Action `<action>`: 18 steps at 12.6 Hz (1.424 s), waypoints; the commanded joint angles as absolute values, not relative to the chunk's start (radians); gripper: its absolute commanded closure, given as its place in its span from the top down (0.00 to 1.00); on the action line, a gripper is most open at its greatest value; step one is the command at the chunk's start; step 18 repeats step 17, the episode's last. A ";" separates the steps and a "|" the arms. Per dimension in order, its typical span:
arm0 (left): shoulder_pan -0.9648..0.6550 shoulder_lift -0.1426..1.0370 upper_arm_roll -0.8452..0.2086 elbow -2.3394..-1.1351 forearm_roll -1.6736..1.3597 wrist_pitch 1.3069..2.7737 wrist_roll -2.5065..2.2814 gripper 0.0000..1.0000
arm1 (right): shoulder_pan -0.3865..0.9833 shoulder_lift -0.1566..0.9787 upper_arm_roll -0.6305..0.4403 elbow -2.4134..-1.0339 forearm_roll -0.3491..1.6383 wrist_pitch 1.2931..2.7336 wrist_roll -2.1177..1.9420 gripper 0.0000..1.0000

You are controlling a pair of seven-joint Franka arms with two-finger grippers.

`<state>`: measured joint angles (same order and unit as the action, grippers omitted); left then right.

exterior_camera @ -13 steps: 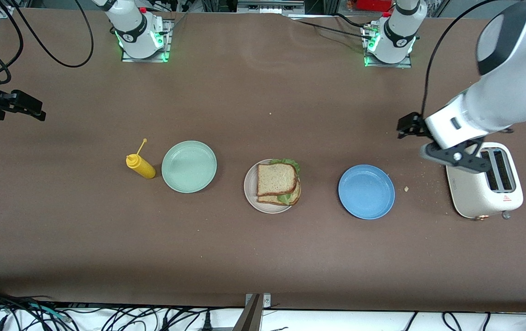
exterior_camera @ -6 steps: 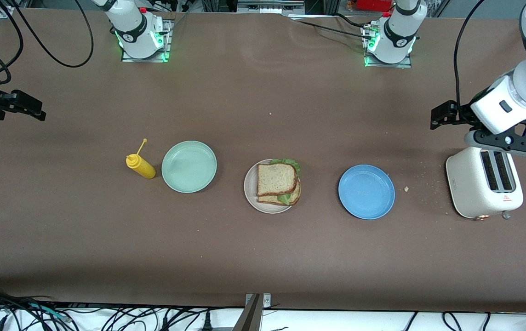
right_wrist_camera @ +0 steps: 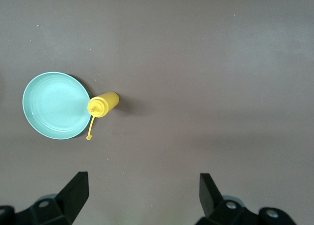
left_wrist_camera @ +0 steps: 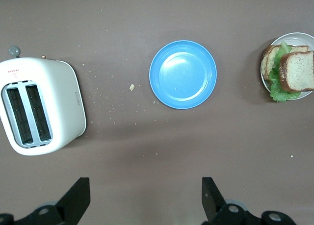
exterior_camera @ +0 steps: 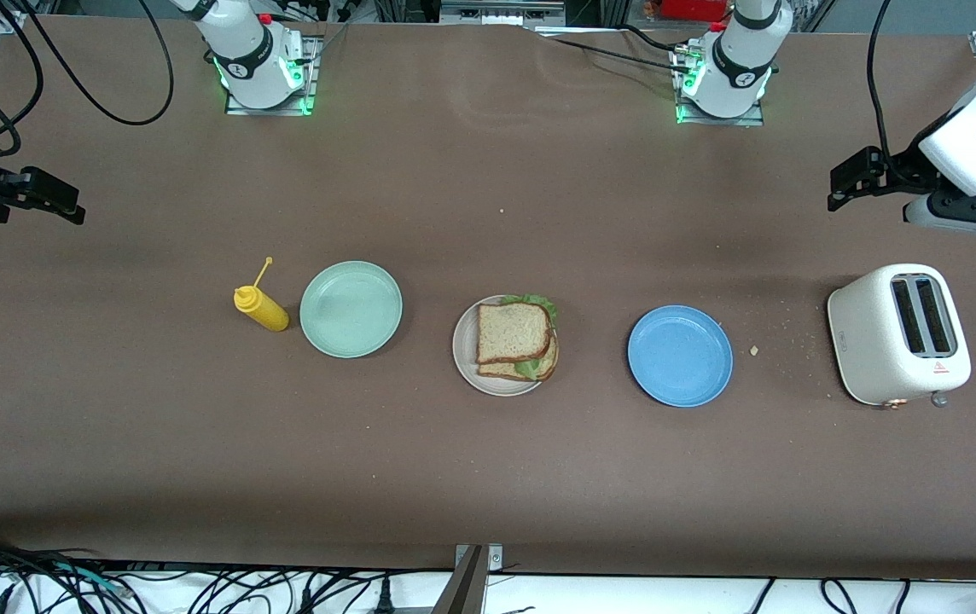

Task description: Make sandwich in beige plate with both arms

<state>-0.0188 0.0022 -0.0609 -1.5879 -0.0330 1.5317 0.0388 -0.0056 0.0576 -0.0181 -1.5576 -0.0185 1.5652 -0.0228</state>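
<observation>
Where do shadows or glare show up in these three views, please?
Front view: even light, soft shadow beside the toaster, green glow at both arm bases. Left wrist view: sharp, a faint sheen on the blue plate. Right wrist view: the mustard bottle casts a short shadow on the table; no glare.

Lighting even, bright, diffuse from overhead. Brown bench [exterior_camera: 488,477] matte, no glare. Shadows short and soft: a faint one beside the yellow bottle [exterior_camera: 261,308], another at the toaster [exterior_camera: 899,333]. Green lamps glow at both arm bases. Front view sharp throughout. Wrist views slightly softer; bench darkens toward their corners.
</observation>
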 commanded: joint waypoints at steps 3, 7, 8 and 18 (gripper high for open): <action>0.006 -0.046 -0.124 -1.646 0.005 1.563 0.025 1.00 | -0.002 0.060 -0.021 -1.543 -0.009 1.566 -0.021 1.00; 0.015 -0.035 -0.121 -1.634 0.005 1.555 0.023 1.00 | -0.002 0.060 -0.021 -1.543 -0.006 1.566 -0.023 1.00; 0.017 -0.035 -0.121 -1.634 0.005 1.555 0.023 1.00 | -0.002 0.060 -0.021 -1.543 -0.005 1.566 -0.021 1.00; 0.015 -0.035 -0.124 -1.634 0.005 1.554 0.023 1.00 | -0.002 0.060 -0.021 -1.543 -0.006 1.566 -0.021 1.00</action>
